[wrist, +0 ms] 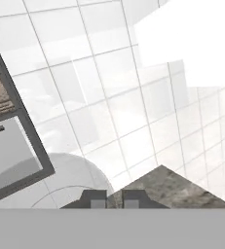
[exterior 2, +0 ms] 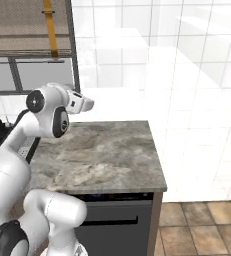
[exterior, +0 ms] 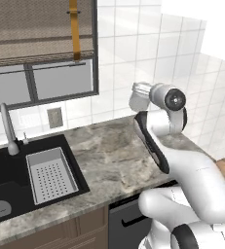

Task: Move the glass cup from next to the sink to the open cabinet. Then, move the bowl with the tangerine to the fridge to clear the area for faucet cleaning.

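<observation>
My gripper (wrist: 109, 199) hangs above the counter near the tiled back wall, its two fingertips almost together. A see-through rounded shape, the glass cup (wrist: 60, 180), lies right against them, so the jaws look shut on its thin wall. From the base cameras the hand (exterior: 136, 97) (exterior 2: 87, 104) is raised well above the stone counter (exterior: 114, 151), right of the window. A plain white patch of glare sits high on the right. The bowl with the tangerine and the fridge are out of view.
A black sink (exterior: 7, 180) with a grey perforated insert (exterior: 50, 175) and a faucet (exterior: 7, 129) sits at the left. A dark-framed window with a woven blind (exterior: 36, 29) is above it. The counter ends at the right (exterior 2: 157, 167), above a dishwasher (exterior 2: 112, 220).
</observation>
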